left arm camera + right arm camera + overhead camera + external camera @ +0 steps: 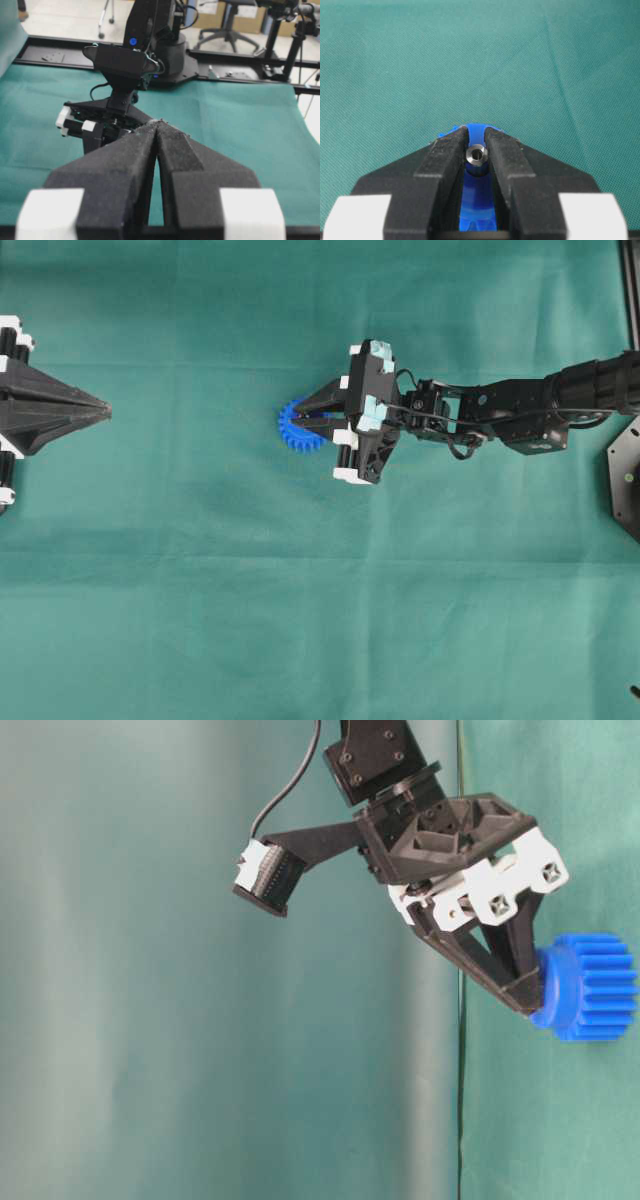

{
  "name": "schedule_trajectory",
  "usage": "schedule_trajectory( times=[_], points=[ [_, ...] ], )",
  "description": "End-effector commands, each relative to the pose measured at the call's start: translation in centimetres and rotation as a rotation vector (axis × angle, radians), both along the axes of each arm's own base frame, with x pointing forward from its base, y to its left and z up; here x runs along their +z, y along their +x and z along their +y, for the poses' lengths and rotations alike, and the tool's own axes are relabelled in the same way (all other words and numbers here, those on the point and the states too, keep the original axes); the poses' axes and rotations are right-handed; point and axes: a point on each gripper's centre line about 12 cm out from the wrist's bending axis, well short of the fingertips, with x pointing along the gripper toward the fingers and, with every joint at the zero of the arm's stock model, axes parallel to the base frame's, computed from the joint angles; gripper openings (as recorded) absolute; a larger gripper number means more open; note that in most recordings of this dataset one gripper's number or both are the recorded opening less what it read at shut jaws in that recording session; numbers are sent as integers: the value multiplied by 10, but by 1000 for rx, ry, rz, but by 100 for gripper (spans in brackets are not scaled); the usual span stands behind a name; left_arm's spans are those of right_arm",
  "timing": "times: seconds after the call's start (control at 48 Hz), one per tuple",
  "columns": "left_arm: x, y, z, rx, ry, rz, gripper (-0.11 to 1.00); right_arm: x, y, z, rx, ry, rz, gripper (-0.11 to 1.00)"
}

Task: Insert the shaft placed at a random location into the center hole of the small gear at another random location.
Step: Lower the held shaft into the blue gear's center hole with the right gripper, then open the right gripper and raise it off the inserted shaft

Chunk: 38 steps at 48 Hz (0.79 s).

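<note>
The small blue gear [296,430] lies on the green cloth near the middle. My right gripper [322,420] is right over it, fingertips at its hub. In the right wrist view the jaws [476,150] are shut on the silvery shaft [476,154], which stands end-on over the middle of the gear [477,192]. The shaft covers the center hole, so how deep it sits cannot be told. The table-level view shows the fingertips [522,988] touching the gear [592,986]. My left gripper [104,412] is shut and empty at the far left, and also shows in its wrist view [159,124].
Green cloth [300,620] covers the whole table. A black frame rail [630,290] and a black base plate [625,480] stand at the right edge. The right arm [122,65] shows beyond the left gripper's fingers.
</note>
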Motion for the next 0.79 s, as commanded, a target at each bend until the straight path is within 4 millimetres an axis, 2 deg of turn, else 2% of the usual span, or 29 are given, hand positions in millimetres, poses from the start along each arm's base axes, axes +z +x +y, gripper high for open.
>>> schedule_trajectory(
  times=[0.0, 0.354, 0.396, 0.5, 0.583, 0.77],
  points=[
    [4, 1, 0, 3, -1, -12, -1, 10, 3, 0, -2, -2, -32, 16],
    [4, 1, 0, 3, -1, -12, -1, 9, 3, 1, 1, 1, -24, 17],
    [4, 1, 0, 2, 0, -12, -1, 9, 3, 1, 1, 1, -24, 25],
    [4, 1, 0, 2, -1, -12, -1, 10, 3, 2, 2, 1, -28, 56],
    [4, 1, 0, 2, -1, -12, -1, 10, 4, 2, 4, 0, -31, 75],
    [4, 1, 0, 2, -3, -11, -1, 25, 6, 2, 5, -5, -66, 72]
  ],
)
